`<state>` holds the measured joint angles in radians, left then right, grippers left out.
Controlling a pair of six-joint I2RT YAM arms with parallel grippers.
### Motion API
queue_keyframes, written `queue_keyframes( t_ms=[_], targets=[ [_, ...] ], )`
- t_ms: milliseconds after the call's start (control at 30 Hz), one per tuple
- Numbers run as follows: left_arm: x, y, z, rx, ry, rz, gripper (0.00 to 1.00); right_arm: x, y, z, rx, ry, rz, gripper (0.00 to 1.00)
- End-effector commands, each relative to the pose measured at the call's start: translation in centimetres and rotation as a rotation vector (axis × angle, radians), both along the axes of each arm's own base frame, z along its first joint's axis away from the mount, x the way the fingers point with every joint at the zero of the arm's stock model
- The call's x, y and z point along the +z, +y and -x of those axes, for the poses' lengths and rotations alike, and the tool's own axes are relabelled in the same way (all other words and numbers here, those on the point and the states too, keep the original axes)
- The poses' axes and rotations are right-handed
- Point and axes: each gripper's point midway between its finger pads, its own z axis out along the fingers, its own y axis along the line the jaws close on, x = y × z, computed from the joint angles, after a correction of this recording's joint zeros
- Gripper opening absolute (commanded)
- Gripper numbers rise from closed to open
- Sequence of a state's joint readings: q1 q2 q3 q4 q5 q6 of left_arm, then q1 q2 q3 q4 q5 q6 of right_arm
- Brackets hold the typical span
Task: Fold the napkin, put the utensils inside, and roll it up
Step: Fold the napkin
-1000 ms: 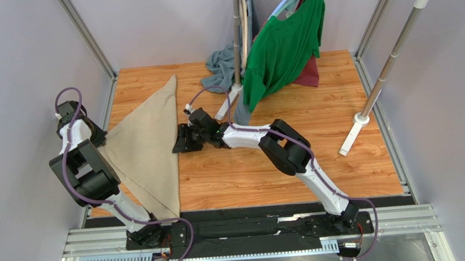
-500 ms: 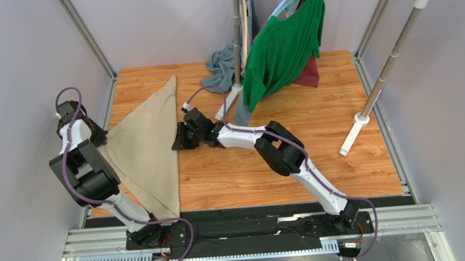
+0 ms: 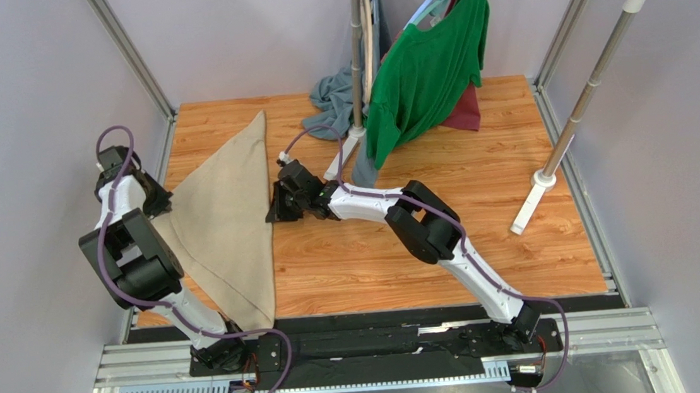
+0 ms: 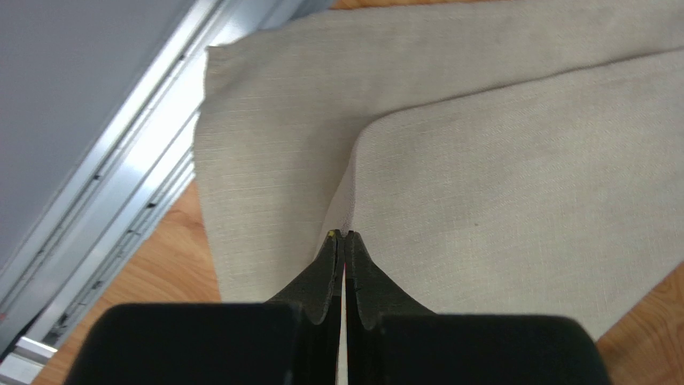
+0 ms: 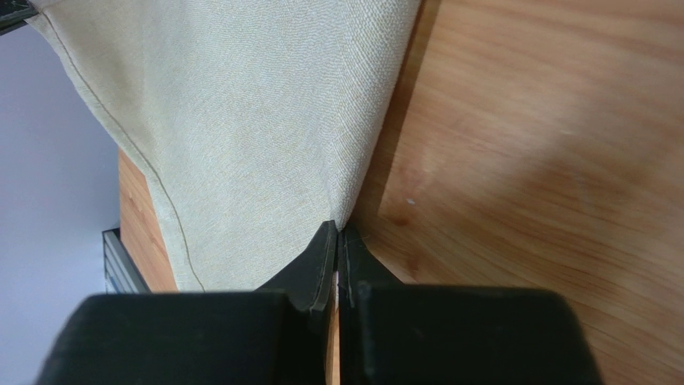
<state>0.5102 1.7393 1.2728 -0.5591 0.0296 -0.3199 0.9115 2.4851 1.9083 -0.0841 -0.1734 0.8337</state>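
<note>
Tan napkin (image 3: 222, 217) in right end effector (image 5: 338, 234)

Wooden tabletop (image 3: 477, 185), green shirt (image 3: 424, 71) on hanger at 1 o'clock, grey-blue cloth (image 3: 328, 99) heaped at 12 o'clock, maroon garment (image 3: 466, 108) behind shirt, metal clothes rack (image 3: 592, 85) with foot at 3 o'clock.

Napkin (image 3: 222, 217): left half of frame, folded over, left corner held up off table (image 3: 475, 167) | left gripper (image 3: 159, 205): at napkin's left corner | right gripper (image 3: 272, 213): at napkin's right edge, centre | shirt (image 3: 424, 71): hanging, upper centre | crumpled cloth (image 3: 328, 99): on table, just left of shirt
</note>
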Motion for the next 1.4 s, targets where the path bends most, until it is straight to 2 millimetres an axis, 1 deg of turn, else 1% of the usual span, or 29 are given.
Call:
queue_keyframes(
  t_ms=[0, 33, 67, 100, 133, 167, 200, 400, 500, 600, 700, 733, 767, 800, 833, 867, 900, 933, 967, 1000, 1033, 1067, 1100, 1133, 1233, 1267, 1300, 1367],
  targets=[
    [2.8, -5.1, -2.6, -0.098, -0.097, 0.04, 0.0, -2.2, -7.1, -3.5, -0.086, -0.031, 0.181, 0.0],
    [2.8, -6.3, -3.0, -0.106, -0.104, 0.052, 0.0, -1.6, -7.7, -3.9, -0.089, -0.042, 0.187, 0.0],
    [2.5, -7.2, -3.0, -0.115, -0.105, 0.066, 0.0, -1.5, -8.4, -4.2, -0.091, -0.043, 0.199, 0.0],
    [2.7, -7.7, -3.5, -0.121, -0.129, 0.074, 0.0, -2.1, -9.9, -4.7, -0.094, -0.044, 0.224, 0.0],
    [2.7, -8.3, -3.6, -0.113, -0.14, 0.092, 0.0, -2.2, -10.6, -5.0, -0.097, -0.043, 0.233, 0.0],
    [2.3, -8.9, -3.5, -0.117, -0.135, 0.105, 0.0, -1.7, -11.2, -5.3, -0.099, -0.049, 0.233, 0.0],
    [2.4, -9.1, -3.8, -0.117, -0.155, 0.109, 0.0, -1.8, -12.2, -5.9, -0.098, -0.056, 0.241, 0.0],
    [1.7, -10.6, -4.2, -0.126, -0.185, 0.174, 0.0, -2.8, -15.1, -6.8, -0.098, -0.042, 0.286, 0.0],
    [1.3, -10.8, -4.2, -0.126, -0.191, 0.18, 0.0, -2.9, -15.6, -7.2, -0.098, -0.038, 0.282, 0.0],
    [0.9, -10.4, -3.9, -0.109, -0.178, 0.159, 0.0, -2.5, -15.2, -7.3, -0.064, -0.048, 0.264, 0.0],
    [0.8, -10.0, -3.4, -0.091, -0.166, 0.134, 0.0, -1.8, -14.6, -6.7, -0.021, -0.04, 0.232, 0.17],
    [0.5, -9.9, -3.0, -0.084, -0.158, 0.13, 0.0, -1.1, -14.3, -6.3, -0.004, -0.039, 0.211, 0.29],
    [0.4, -9.9, -2.7, -0.082, -0.159, 0.126, 0.0, -0.4, -14.0, -6.1, 0.011, -0.049, 0.191, 0.34],
    [1.2, -9.6, -3.1, -0.079, -0.198, 0.1, 0.0, -0.5, -14.2, -5.6, 0.022, -0.04, 0.186, 0.39],
    [0.8, -9.5, -2.6, -0.069, -0.198, 0.09, 0.0, 0.0, -13.9, -5.1, 0.047, -0.038, 0.167, 0.47],
    [1.1, -9.3, -2.7, -0.064, -0.211, 0.073, 0.0, 1.6, -13.9, -5.0, 0.053, -0.062, 0.146, 0.49],
    [1.5, -8.9, -2.9, -0.06, -0.231, 0.058, 0.0, 2.1, -13.9, -4.6, 0.067, -0.076, 0.146, 0.51],
    [1.8, -9.0, -3.2, -0.071, -0.241, 0.055, 0.0, 2.0, -14.4, -3.9, 0.072, -0.066, 0.157, 0.54],
    [2.0, -9.1, -3.5, -0.084, -0.25, 0.057, 0.0, 3.5, -14.6, -3.7, 0.074, -0.091, 0.146, 0.54],
    [2.0, -9.3, -3.8, -0.102, -0.25, 0.068, 0.0, 4.1, -15.0, -3.5, 0.074, -0.104, 0.148, 0.55],
    [2.3, -9.1, -4.0, -0.112, -0.256, 0.057, 0.0, 3.5, -15.7, -2.8, 0.073, -0.095, 0.167, 0.56],
    [2.3, -8.9, -4.1, -0.11, -0.256, 0.046, 0.0, 5.0, -15.9, -2.7, 0.071, -0.118, 0.155, 0.57],
    [2.4, -8.5, -4.2, -0.109, -0.259, 0.019, 0.0, 5.1, -16.2, -2.4, 0.072, -0.12, 0.159, 0.57],
    [2.6, -8.2, -4.3, -0.108, -0.263, 0.009, 0.0, 4.5, -16.7, -1.8, 0.068, -0.107, 0.174, 0.57],
    [2.3, -7.8, -4.5, -0.107, -0.245, -0.011, 0.0, 5.7, -17.3, -1.1, 0.058, -0.113, 0.158, 0.58],
    [2.2, -7.7, -4.4, -0.105, -0.235, -0.013, 0.0, 5.3, -17.6, -0.7, 0.056, -0.102, 0.16, 0.58],
    [2.0, -7.5, -4.3, -0.101, -0.223, -0.019, 0.0, 5.9, -17.7, -0.5, 0.054, -0.111, 0.152, 0.58],
    [2.7, -7.3, -4.5, -0.101, -0.244, -0.033, 0.0, 5.6, -18.0, -0.1, 0.054, -0.102, 0.157, 0.58]
  ],
)
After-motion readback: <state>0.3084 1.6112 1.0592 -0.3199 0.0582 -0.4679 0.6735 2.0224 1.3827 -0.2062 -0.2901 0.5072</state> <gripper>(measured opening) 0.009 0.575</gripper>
